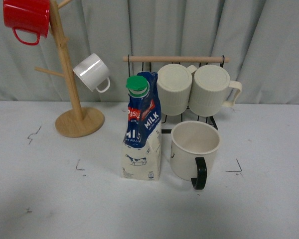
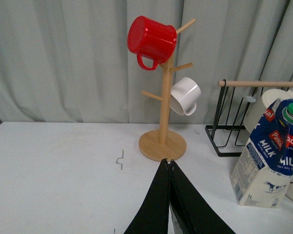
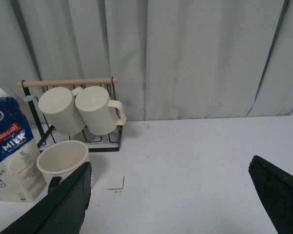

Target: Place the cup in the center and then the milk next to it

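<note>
The cream cup [image 1: 194,150] with a black handle stands upright on the white patch framed by black corner marks [image 1: 79,167], towards its right side. The milk carton [image 1: 142,130] with a green cap stands upright just to the cup's left, close beside it. In the right wrist view the cup [image 3: 62,157] and milk [image 3: 12,151] sit beyond the left finger. My right gripper [image 3: 170,168] is open and empty over bare table. My left gripper [image 2: 168,162] is shut and empty, pointing at the mug tree base; the milk [image 2: 269,156] stands apart from it. Neither gripper shows in the front view.
A wooden mug tree [image 1: 72,84] with a red mug [image 1: 27,19] and a small white mug [image 1: 92,72] stands back left. A black wire rack [image 1: 177,62] with two ribbed cream mugs [image 1: 209,89] stands behind the cup. A grey curtain hangs behind the table.
</note>
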